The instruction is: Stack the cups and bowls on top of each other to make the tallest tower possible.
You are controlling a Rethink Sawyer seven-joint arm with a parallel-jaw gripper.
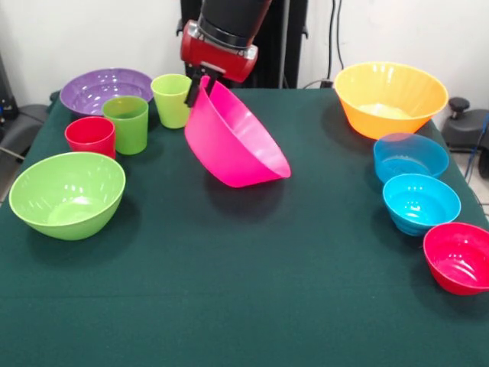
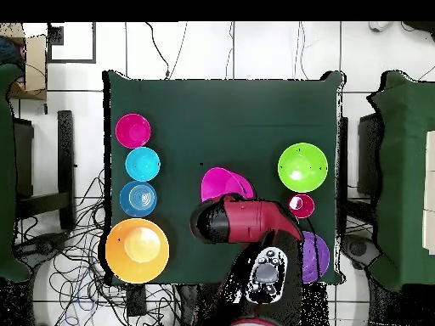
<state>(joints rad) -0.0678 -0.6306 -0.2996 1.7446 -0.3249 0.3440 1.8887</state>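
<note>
The big pink bowl [image 1: 237, 141], pinched by its far rim between the closed fingers [image 1: 200, 86] and hanging tilted just over the middle of the green bench [image 1: 244, 306], should be kept held tight and carried slowly so it is not dropped or swung into the cups [image 1: 130, 122] nearby.
</note>
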